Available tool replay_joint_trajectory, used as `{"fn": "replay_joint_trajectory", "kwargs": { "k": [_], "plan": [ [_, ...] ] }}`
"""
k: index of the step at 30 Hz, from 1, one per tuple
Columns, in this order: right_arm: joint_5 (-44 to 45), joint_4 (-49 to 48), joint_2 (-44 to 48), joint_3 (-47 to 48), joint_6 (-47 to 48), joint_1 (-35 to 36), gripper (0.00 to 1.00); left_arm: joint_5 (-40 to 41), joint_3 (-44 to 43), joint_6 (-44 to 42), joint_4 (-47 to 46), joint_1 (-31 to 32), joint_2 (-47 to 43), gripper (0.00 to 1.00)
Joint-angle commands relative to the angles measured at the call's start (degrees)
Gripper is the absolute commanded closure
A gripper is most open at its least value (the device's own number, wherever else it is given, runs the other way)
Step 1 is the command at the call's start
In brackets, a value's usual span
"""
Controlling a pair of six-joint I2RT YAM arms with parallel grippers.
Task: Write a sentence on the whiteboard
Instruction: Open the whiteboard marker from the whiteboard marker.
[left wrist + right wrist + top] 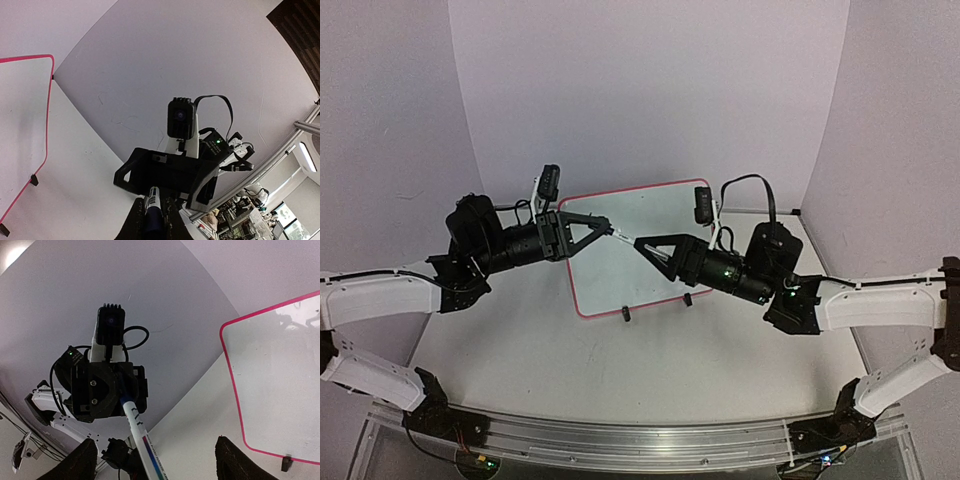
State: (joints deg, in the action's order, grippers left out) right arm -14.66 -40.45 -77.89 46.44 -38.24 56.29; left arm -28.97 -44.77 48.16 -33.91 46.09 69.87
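The whiteboard [650,212] stands tilted on two black clip feet [625,315] at the table's middle, white with a thin red border. Its face is blank; no sentence shows. It also shows in the left wrist view [20,125] and the right wrist view [280,380]. A white marker [623,237] with a blue cap spans between both grippers in front of the board. My left gripper [610,230] is shut on the marker's blue cap end [152,207]. My right gripper [640,243] is open, its fingers [85,462] wide apart on either side of the marker's white body [137,425].
The white table [570,370] runs to a curved white backdrop [650,90]. Both arms reach in from the sides and meet in front of the board. An aluminium rail [640,445] lies along the near edge.
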Motion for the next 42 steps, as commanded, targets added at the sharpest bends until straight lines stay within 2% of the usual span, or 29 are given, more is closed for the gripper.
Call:
{"fn": "replay_joint_trajectory", "kwargs": {
  "k": [1,10,15,25,42],
  "plan": [
    [-7.8,-8.2,-4.9,4.1,-4.8,0.0,0.29,-1.8,0.7,1.6,-6.2,-0.1,-2.1,1.0],
    [-8.1,-11.1,-8.0,5.4,-6.4,0.0,0.42,-0.7,1.7,0.4,-3.3,-0.1,-3.7,1.0],
    [-7.4,-11.3,-6.7,4.8,-6.0,0.0,0.43,0.2,1.7,-0.2,-1.8,-0.1,-4.4,1.0],
    [-8.6,-11.3,-6.7,5.0,-6.3,0.0,0.55,2.5,0.6,-1.5,2.6,-0.1,-3.2,1.0],
    [-9.5,-11.5,-7.4,5.5,-6.7,0.0,0.66,0.5,-1.2,-0.2,2.1,-0.1,0.8,1.0]
  ]
}}
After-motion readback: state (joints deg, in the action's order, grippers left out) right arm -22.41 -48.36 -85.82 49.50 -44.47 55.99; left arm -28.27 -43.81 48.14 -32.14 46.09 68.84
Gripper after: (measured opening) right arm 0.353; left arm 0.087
